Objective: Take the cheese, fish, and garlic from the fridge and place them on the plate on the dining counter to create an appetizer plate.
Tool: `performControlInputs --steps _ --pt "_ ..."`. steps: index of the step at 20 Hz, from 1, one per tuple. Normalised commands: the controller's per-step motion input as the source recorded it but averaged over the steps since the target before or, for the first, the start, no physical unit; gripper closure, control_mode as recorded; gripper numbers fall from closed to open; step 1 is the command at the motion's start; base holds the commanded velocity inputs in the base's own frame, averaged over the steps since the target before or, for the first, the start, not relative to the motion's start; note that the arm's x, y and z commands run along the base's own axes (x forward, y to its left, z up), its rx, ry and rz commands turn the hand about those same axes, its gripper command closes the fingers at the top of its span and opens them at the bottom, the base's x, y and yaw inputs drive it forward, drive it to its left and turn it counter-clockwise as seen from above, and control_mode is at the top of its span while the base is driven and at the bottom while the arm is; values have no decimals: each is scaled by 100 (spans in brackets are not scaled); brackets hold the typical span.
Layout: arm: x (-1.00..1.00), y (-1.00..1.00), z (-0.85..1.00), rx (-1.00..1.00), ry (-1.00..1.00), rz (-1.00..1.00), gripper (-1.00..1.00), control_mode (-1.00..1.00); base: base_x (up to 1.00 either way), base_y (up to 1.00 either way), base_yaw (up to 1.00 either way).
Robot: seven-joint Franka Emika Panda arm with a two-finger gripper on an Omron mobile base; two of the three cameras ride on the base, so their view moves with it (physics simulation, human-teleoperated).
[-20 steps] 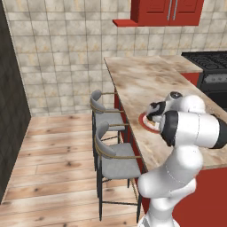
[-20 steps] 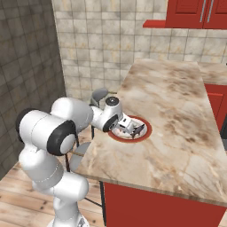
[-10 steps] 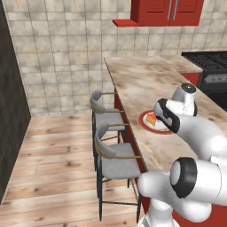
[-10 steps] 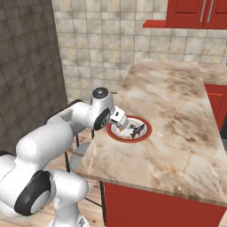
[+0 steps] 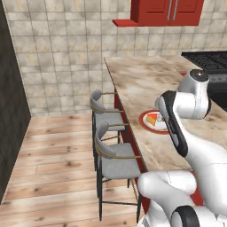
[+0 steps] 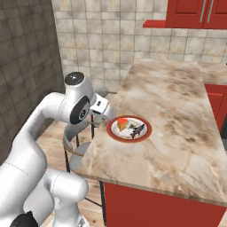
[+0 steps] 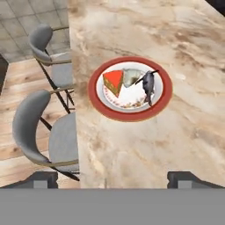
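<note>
The red-rimmed plate (image 7: pixel 93 90) lies on the beige dining counter (image 7: pixel 176 140) near its edge. On it sit the orange cheese wedge (image 7: pixel 114 81), the off-white garlic (image 7: pixel 131 77) and the dark fish (image 7: pixel 148 85), close together. My gripper (image 7: pixel 115 179) hangs above and short of the plate, open, with nothing between its fingertips (image 7: pixel 41 179). The right base view shows the gripper (image 6: pixel 98 116) at the counter's stool side, just left of the plate (image 6: pixel 128 138), which holds cheese (image 6: pixel 122 122), garlic (image 6: pixel 131 126) and fish (image 6: pixel 138 130). My arm partly hides the plate (image 5: pixel 144 120). The fridge is out of view.
Two grey stools (image 5: pixel 104 111) (image 5: pixel 117 162) stand along the counter's left side over a wooden floor. A dark stove (image 5: pixel 206 62) sits at the far right, and red wall cabinets (image 5: pixel 166 11) hang above. A dark wall (image 5: pixel 9 111) borders the left.
My gripper has lifted off the plate and drawn back toward the stool side of the counter. The arm has swung upward. The three foods stay on the plate.
</note>
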Motion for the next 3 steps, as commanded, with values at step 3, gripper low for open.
performControlInputs --steps 3 --pt "-90 91 68 -10 0 11 -100 -100 0 0 0"
